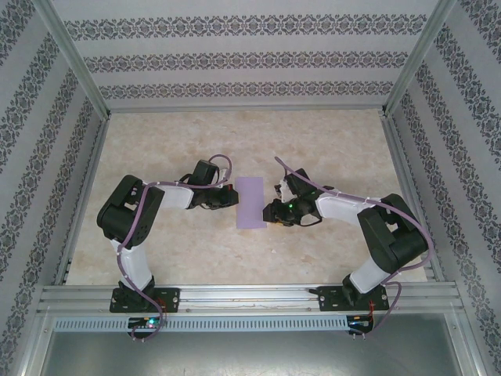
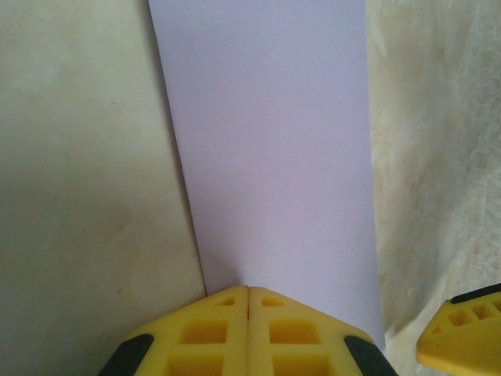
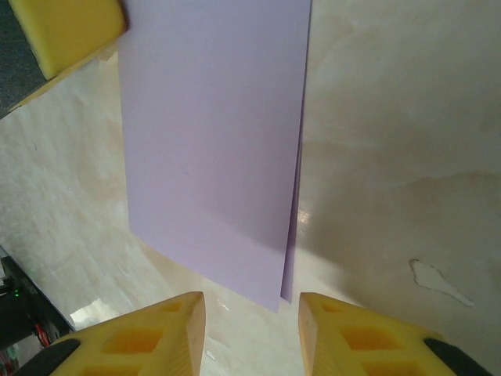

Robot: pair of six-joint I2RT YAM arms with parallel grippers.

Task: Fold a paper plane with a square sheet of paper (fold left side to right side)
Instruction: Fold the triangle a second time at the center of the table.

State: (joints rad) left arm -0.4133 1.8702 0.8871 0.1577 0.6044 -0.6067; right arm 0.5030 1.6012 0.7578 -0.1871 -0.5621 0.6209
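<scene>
Clenched left jaws are pointing at the counter (image 1: 235, 141), where the square sheet of paper (image 1: 250, 202) is lying folded double; right jaws are standing released at its layered corner. Light, limp paper is likely needing an edge pinch.

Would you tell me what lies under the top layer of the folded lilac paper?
A lower layer of the same sheet of paper peeks out along one edge, resting on the table. The rest of that layer is covered.

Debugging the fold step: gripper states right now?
Left gripper: shut, tips at the folded paper edge.
Right gripper: open, holding nothing.
</scene>
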